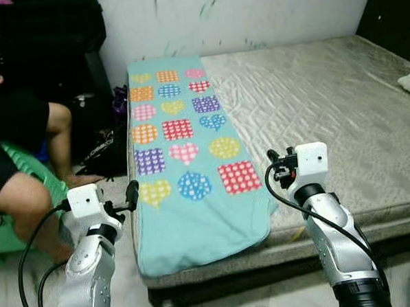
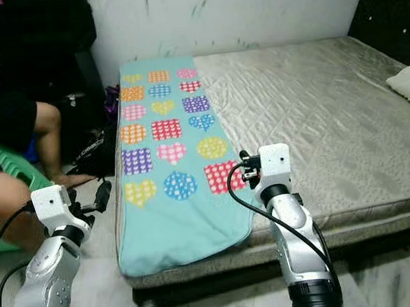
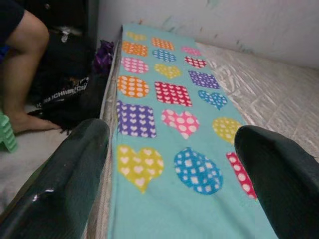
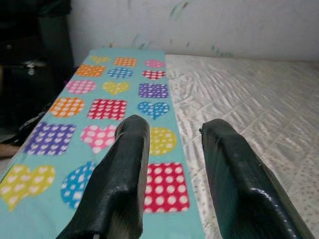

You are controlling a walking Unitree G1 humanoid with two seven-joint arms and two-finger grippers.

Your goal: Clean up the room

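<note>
Two claws hover empty at the bed's (image 1: 340, 98) near edge: the left claw (image 3: 169, 164) spread wide, the right claw (image 4: 172, 164) narrower. Between them, a teal blanket (image 1: 194, 216) with dotted hearts lies flat along the mattress's left side.

Open, flat grey quilted mattress (image 1: 326, 99) ahead and to the right, nothing in the way there. Along its left edge, flat turquoise blanket with dotted hearts and squares (image 1: 185, 161), no bar to passing. Hemmed in at far left by seated person's bare legs (image 1: 28, 197), green plastic stool (image 1: 34, 176), black bag (image 1: 105, 155).
</note>
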